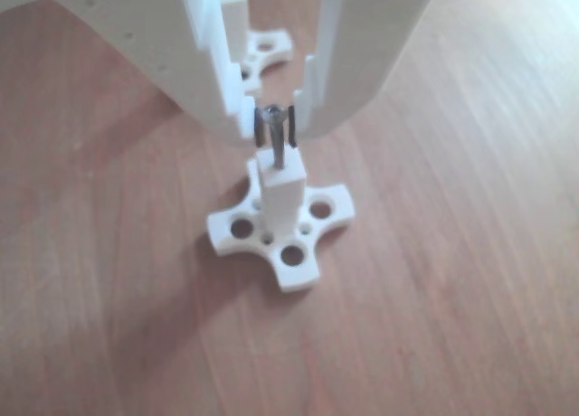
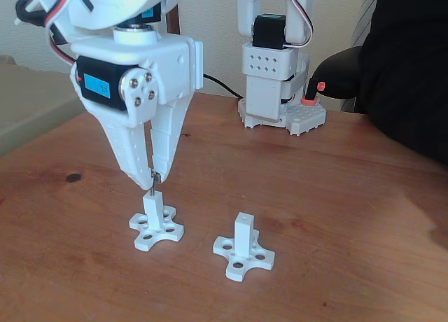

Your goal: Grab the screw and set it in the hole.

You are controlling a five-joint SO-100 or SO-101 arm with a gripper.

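Pointing straight down over the left post [image 2: 151, 204], pincer [image 2: 152, 176] closing around the screw [image 1: 277, 137], tip in the hole.

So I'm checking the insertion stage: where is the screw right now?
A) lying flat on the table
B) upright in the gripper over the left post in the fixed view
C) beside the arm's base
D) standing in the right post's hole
B: the gripper is closing around the upright screw, its tip at the hole in the left post.
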